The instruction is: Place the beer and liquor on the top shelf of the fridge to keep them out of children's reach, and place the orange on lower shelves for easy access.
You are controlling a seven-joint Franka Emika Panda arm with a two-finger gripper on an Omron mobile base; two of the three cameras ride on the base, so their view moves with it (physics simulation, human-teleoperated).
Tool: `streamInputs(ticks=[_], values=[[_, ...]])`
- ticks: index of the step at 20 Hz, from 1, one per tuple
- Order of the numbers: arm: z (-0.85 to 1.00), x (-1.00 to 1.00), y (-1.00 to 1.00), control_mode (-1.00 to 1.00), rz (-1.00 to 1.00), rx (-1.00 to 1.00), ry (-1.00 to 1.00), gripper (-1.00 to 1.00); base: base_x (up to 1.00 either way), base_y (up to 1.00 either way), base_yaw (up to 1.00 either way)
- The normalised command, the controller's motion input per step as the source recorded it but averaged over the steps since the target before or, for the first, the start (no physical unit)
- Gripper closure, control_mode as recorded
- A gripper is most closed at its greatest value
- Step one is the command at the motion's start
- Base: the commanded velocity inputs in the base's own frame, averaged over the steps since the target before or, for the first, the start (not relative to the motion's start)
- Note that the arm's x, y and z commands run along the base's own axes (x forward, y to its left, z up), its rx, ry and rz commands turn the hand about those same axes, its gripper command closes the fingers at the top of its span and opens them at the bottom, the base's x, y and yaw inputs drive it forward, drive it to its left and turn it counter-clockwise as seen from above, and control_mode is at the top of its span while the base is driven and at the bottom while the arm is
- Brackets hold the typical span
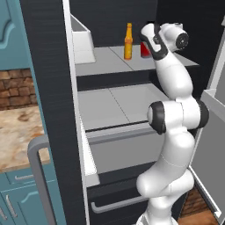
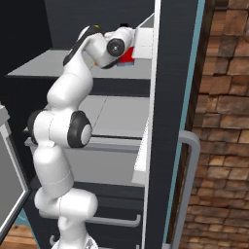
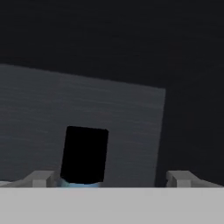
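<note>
Inside the fridge (image 1: 52, 88), the beer (image 1: 128, 41) stands on the top shelf (image 1: 105, 59). My arm reaches up there, gripper (image 3: 111, 177) spread wide around the liquor (image 3: 84, 154), not clamping it.

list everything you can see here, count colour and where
beer: 1, amber, upright on the top shelf
liquor: 1, red with a black cap, top shelf, beside the beer, partly behind the arm
top shelf: 1, grey, highest in the fridge
fridge: 1, dark, doors open
door bins: 2, white, on the left door
drawer: 1, grey, under the lower shelf
brick wall: 1, brown, right of the fridge
pincer: 1, open, the cap between its tips
</note>
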Motion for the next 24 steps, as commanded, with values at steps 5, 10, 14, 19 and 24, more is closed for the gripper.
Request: streamInputs(ticks=[5, 10, 14, 19, 24], values=[[0.4, 0.0, 0.19, -1.0, 0.0, -0.08, 0.05, -1.0, 0.0, 0.0, 0.0], [0.04, -0.44, 0.15, -1.0, 0.0, -0.11, 0.07, -1.0, 0.0, 0.0, 0.0], [-0.11, -0.95, 0.14, -1.0, -0.01, -0.08, 0.07, -1.0, 0.0, 0.0, 0.0], [-0.24, -1.0, 0.21, -1.0, -0.06, -0.01, 0.03, -1.0, 0.0, 0.0, 0.0], [-0.41, -1.0, 0.21, -1.0, -0.16, 0.0, 0.04, -1.0, 0.0, 0.0, 0.0]])
